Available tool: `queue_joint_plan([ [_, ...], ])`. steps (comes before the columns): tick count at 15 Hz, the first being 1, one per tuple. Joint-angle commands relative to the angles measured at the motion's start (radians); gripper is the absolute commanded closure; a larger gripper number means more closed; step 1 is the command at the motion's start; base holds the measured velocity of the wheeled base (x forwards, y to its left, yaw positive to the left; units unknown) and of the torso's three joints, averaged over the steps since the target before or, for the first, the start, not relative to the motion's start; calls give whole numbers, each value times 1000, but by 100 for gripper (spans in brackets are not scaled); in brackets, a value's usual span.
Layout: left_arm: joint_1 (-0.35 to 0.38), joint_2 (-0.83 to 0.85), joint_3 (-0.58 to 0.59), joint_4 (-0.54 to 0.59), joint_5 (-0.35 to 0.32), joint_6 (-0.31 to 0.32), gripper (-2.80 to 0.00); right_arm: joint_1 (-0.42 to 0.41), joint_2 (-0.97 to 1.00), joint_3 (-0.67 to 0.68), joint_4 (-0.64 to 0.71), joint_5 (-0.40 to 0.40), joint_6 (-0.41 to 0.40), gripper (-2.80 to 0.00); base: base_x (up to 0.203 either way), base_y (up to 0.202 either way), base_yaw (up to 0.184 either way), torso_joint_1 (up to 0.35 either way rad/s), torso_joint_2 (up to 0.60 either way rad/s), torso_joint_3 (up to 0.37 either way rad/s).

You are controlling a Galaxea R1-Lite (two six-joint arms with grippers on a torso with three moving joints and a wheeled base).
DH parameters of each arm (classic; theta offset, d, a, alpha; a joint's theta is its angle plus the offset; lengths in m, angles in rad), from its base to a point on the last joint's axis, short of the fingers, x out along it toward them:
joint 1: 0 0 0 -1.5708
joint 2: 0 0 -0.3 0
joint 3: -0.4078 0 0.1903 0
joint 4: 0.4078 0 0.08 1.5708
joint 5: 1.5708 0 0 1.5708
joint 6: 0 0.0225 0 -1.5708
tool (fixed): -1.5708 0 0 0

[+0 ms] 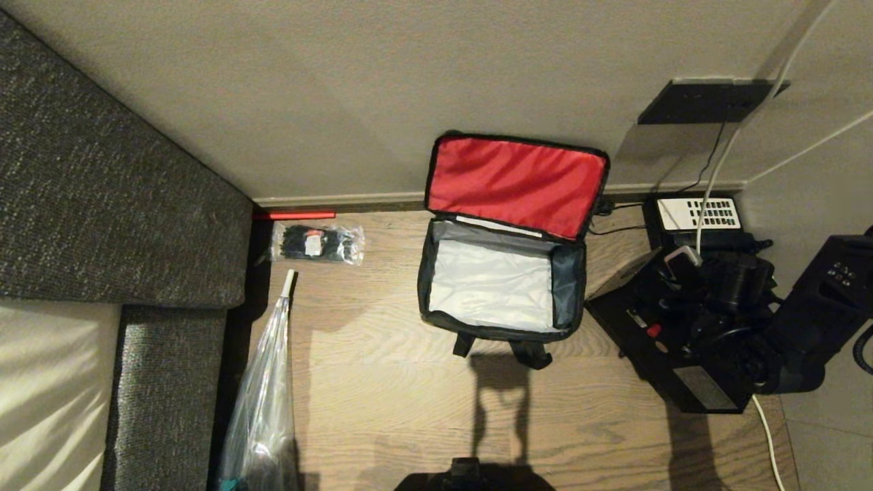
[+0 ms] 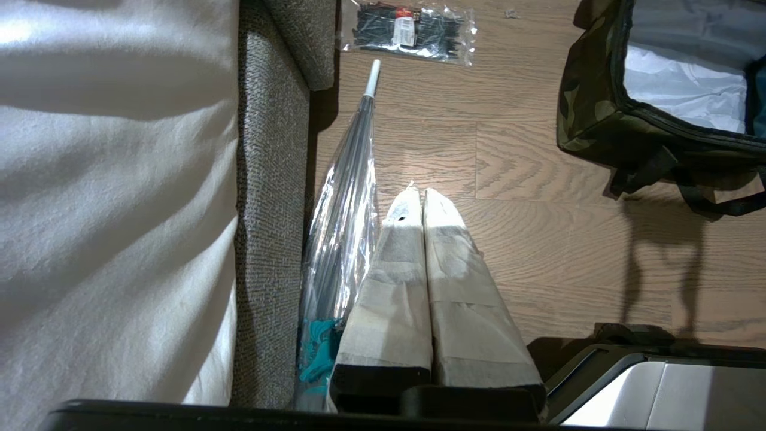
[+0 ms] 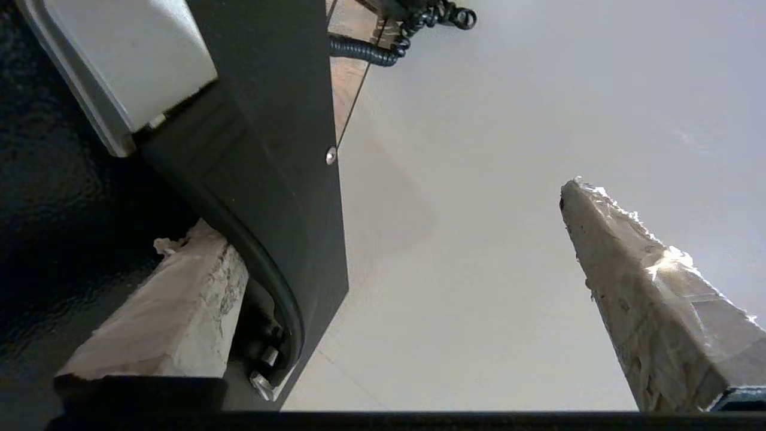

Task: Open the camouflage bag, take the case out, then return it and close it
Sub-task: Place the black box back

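two grippers: left gripper (image 2: 422, 194) pinched together, idle at 8 o'clock of camouflage bag (image 1: 513, 181); right gripper (image 3: 374, 215) spread wide, nothing between | camouflage bag lid up, hollow; case (image 1: 685, 372) on floor at its 3 o'clock | advice: take case by long edge, carry level, clear lid | count: one umbrella (image 1: 262, 382), one tie packet (image 1: 317, 243), one camouflage bag, one case, one telephone (image 1: 699, 215)

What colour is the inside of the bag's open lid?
Bright red: the boxy camouflage fabric bag's flipped-up lid lining, best in the head view.

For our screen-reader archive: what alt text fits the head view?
An open camouflage bag sits on a wooden floor, red-lined lid raised against the wall; a black case lies right of it, under the right arm.
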Motion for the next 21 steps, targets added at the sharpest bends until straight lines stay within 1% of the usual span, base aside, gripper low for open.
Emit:
queue_joint_plan([
  [1, 0, -2, 3, 0, 0, 0, 0, -12, 8, -42, -4, -6, -9, -280, 0, 0, 0, 0, 0, 0],
  [3, 0, -2, 3, 0, 0, 0, 0, -27, 20, -71, -4, -5, -35, -280, 0, 0, 0, 0, 0, 0],
  [6, 0, -2, 3, 0, 0, 0, 0, -39, 37, -79, -1, -3, -51, -280, 0, 0, 0, 0, 0, 0],
  [8, 1, -2, 3, 0, 0, 0, 0, -56, 46, -81, -10, 12, -83, -280, 0, 0, 0, 0, 0, 0],
  [10, 1, -2, 3, 0, 0, 0, 0, -68, 59, -83, -12, 26, -87, -280, 0, 0, 0, 0, 0, 0],
  [15, 1, -2, 3, 0, 0, 0, 0, -71, 70, -83, -19, 31, -98, -280, 0, 0, 0, 0, 0, 0],
  [16, 0, -2, 3, 0, 0, 0, 0, -71, 70, -76, -20, 32, -98, 0, 0, 0, 0, 0, 0, 0],
  [21, 0, -2, 3, 0, 0, 0, 0, -70, 66, -33, -22, 34, -92, 0, 0, 0, 0, 0, 0, 0],
])
